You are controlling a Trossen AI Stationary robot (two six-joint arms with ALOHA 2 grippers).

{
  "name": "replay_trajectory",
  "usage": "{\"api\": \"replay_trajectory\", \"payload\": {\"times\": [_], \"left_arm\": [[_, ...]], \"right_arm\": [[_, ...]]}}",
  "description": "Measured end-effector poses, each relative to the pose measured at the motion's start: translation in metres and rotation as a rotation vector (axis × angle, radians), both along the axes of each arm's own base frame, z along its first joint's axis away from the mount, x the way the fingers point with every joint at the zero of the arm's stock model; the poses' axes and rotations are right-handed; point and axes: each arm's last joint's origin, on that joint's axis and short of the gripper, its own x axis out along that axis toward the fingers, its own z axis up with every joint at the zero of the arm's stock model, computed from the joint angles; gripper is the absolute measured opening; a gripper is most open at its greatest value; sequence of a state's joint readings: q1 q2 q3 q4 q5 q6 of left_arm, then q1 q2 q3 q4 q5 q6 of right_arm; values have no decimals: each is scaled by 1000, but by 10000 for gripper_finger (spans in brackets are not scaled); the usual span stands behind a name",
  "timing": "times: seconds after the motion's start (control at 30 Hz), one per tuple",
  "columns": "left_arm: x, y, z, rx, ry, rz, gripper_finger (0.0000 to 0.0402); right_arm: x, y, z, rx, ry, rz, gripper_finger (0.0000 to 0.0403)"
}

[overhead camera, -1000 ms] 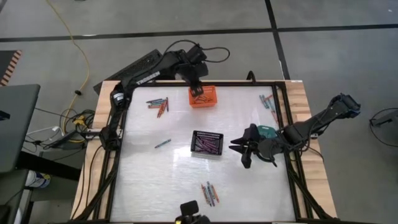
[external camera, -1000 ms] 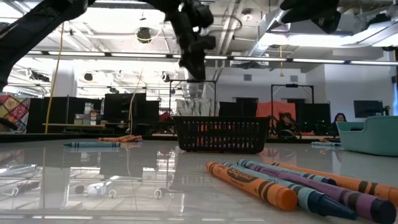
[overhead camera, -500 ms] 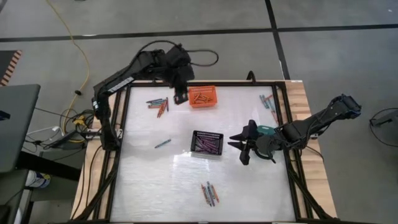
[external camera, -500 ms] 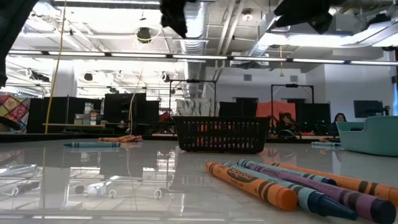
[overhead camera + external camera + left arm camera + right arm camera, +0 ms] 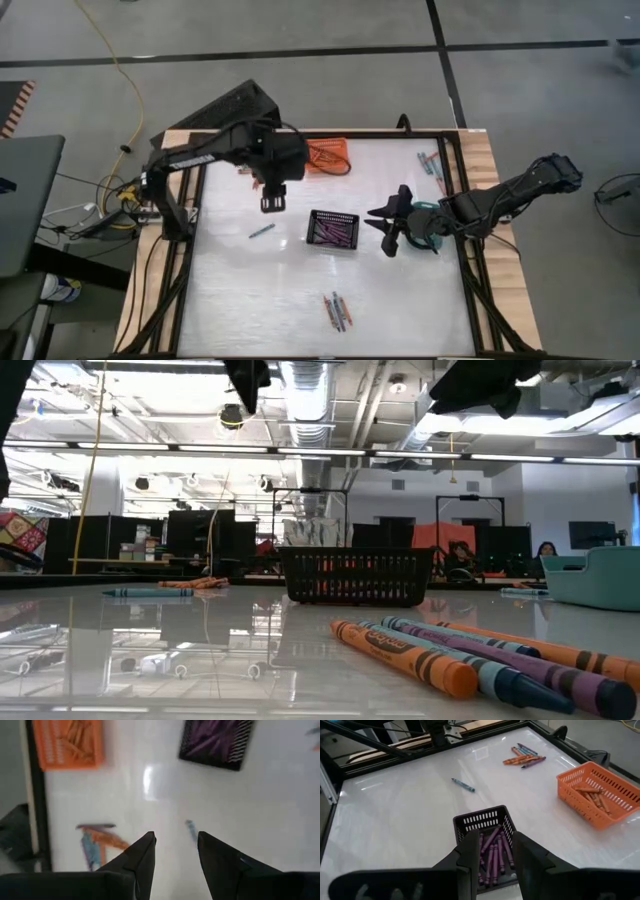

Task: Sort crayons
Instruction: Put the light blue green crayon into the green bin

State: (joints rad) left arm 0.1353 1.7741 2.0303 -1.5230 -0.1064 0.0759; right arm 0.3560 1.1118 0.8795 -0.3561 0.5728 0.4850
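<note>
Crayons (image 5: 337,311) lengthwise toward table's front

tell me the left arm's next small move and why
Probably lower the left tool toward the lone teal crayon just ahead of it. Its fingers are apart and empty, and that crayon lies alone on the white table, outside the black basket and orange basket.

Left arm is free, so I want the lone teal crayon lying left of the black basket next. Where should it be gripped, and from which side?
Grip the lone teal crayon at mid-length, coming straight down. It lies flat and apart on the bare table, so the open left gripper can likely straddle it, fingers turned across its slanted axis.
</note>
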Motion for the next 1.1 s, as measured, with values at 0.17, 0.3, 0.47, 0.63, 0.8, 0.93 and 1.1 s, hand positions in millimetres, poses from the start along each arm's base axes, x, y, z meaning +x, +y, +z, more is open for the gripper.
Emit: {"api": "replay_trajectory", "payload": {"times": [0.17,0.3,0.47,0.63,0.8,0.93,1.1], "left_arm": [[-3,-12,-29,49,-49,11,138],[-17,-15,-61,36,-93,51,138],[-50,-18,-102,-24,-122,94,138],[-81,-22,-140,-88,-151,185,138],[-104,-25,-176,-137,-151,245,138],[-117,-28,-201,-188,-155,266,138],[-126,-30,-222,-193,-150,278,138]], "right_arm": [[0,0,0,0,1,1,111],[0,1,0,4,-1,2,111],[0,1,0,8,-1,7,111],[0,0,0,8,-1,5,111],[1,-1,0,9,-1,0,111],[0,-1,0,12,-1,0,111],[0,-1,0,18,-1,2,111]]}}
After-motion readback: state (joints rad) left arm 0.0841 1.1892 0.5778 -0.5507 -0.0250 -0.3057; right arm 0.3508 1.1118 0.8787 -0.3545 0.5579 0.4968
